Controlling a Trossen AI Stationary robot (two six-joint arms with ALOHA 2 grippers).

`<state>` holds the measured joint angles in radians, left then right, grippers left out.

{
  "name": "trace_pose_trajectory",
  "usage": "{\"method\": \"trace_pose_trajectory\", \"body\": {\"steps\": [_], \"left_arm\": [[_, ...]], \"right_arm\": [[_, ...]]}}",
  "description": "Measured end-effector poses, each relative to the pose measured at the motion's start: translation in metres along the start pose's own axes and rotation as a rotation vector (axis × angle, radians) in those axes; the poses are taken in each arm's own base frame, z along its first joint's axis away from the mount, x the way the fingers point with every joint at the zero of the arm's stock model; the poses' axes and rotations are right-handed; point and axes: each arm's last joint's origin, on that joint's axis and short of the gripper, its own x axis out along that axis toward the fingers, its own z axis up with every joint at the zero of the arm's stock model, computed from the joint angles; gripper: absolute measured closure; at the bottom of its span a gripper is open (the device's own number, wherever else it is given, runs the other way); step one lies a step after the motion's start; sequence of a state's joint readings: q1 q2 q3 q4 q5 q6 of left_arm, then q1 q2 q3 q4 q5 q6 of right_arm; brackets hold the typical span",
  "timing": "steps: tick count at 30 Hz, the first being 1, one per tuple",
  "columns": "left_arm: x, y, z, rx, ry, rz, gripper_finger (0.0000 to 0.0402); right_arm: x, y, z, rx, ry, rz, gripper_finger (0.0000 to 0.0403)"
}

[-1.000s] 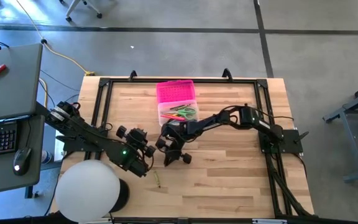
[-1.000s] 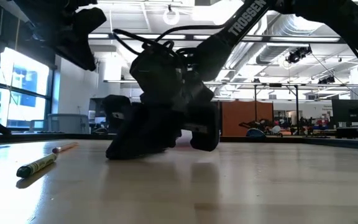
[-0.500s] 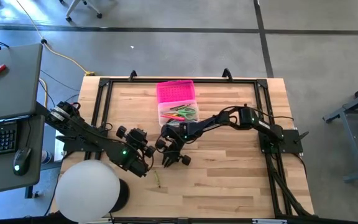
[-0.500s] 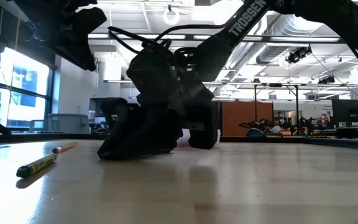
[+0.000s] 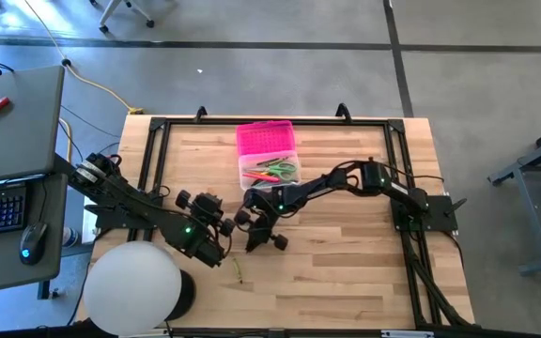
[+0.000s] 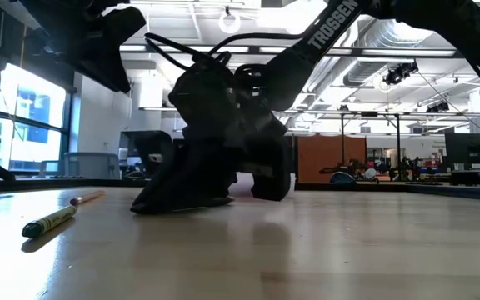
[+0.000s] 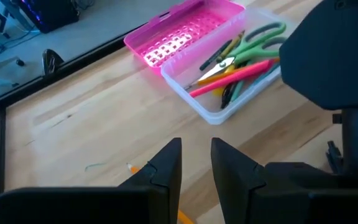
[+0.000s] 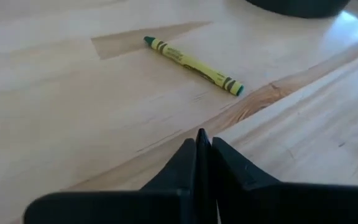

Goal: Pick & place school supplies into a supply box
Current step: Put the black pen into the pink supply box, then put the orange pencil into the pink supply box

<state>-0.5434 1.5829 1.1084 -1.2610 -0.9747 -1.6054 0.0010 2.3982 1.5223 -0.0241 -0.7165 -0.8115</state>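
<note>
Supply box point(image 5: 269, 156), clear plastic base with open pink lid, already held green-handled scissors point(image 7: 253, 41) and several pens. Green crayon point(image 8: 192, 64) lay on the wood well short of it. Right gripper point(image 8: 202, 149) near the box had fingers pressed together, seemingly on nothing; left gripper point(image 7: 196, 163) stood parted, idle.

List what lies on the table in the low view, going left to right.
Green crayon → orange-wood pencil → right gripper, down at the tabletop.
</note>
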Motion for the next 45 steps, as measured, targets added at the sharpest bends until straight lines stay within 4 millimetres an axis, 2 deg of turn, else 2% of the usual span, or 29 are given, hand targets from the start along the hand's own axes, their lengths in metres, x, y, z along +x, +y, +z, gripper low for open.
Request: {"method": "trace_pose_trajectory", "body": {"steps": [4,8,12,17,20,24,26,29,33,38,41,45], "left_arm": [[0.000,0.000,0.000,-0.003,-0.002,0.001,0.0285],[0.000,0.000,0.000,-0.001,-0.013,0.001,0.0285],[0.000,0.000,0.003,-0.039,-0.088,-0.003,0.0285],[0.000,0.000,0.004,-0.046,-0.150,-0.007,0.0285],[0.000,0.000,0.005,-0.047,-0.160,-0.008,0.0285],[0.000,0.000,0.005,-0.047,-0.160,-0.008,0.0285],[0.000,0.000,0.005,-0.047,-0.160,-0.008,0.0285],[0.000,0.000,0.005,-0.047,-0.160,-0.008,0.0285],[0.000,0.000,0.005,-0.046,-0.159,-0.010,0.0285],[0.000,-0.001,0.005,-0.044,-0.160,-0.011,0.0285],[0.000,0.000,0.005,-0.043,-0.160,-0.011,0.0285],[0.000,0.000,0.005,-0.041,-0.160,-0.010,0.0285]], "right_arm": [[-0.011,-0.002,0.016,0.062,-0.023,-0.016,0.0393],[-0.029,-0.005,0.032,0.064,0.029,-0.088,0.0388],[-0.058,-0.015,0.047,0.040,0.122,-0.249,0.0392],[-0.092,-0.020,0.056,0.073,0.190,-0.333,0.0394],[-0.122,-0.027,0.062,0.084,0.252,-0.453,0.0381],[-0.160,-0.041,0.054,0.092,0.311,-0.595,0.0376],[-0.178,-0.051,0.046,0.138,0.253,-0.646,0.0382],[-0.198,-0.064,0.024,0.287,0.137,-0.653,0.0388],[-0.202,-0.071,-0.014,0.479,0.149,-0.657,0.0374],[-0.192,-0.074,-0.030,0.531,0.165,-0.663,0.0332],[-0.186,-0.073,-0.032,0.529,0.186,-0.657,0.0310],[-0.181,-0.073,-0.015,0.493,0.157,-0.692,0.0290]]}}
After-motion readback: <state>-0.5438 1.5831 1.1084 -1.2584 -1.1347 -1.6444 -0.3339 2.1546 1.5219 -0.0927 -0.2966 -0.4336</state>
